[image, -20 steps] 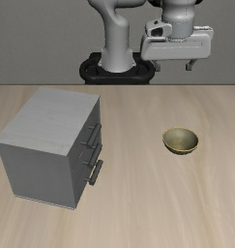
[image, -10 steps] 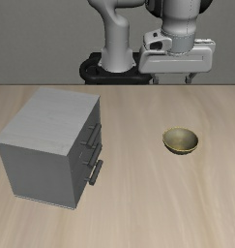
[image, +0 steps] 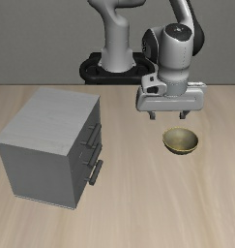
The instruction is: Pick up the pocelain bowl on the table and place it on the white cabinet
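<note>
A small olive-coloured porcelain bowl (image: pixel 182 142) sits upright on the wooden table (image: pixel 138 208), toward the exterior view's right. My gripper (image: pixel 168 114) hangs just above and slightly behind the bowl, not touching it. Its two fingers (image: pixel 154 114) point down and stand wide apart, with nothing between them. The grey-white cabinet (image: pixel 51 145) stands on the table at the exterior view's left, its flat top bare.
The cabinet has drawer handles (image: pixel 93 155) on the side facing the bowl. The robot's base (image: pixel 114 70) stands at the far edge of the table. Bare tabletop lies between the cabinet and the bowl.
The gripper has come down from high above the table's far side to just over the bowl. The fingers stay open. The bowl and cabinet have not moved.
</note>
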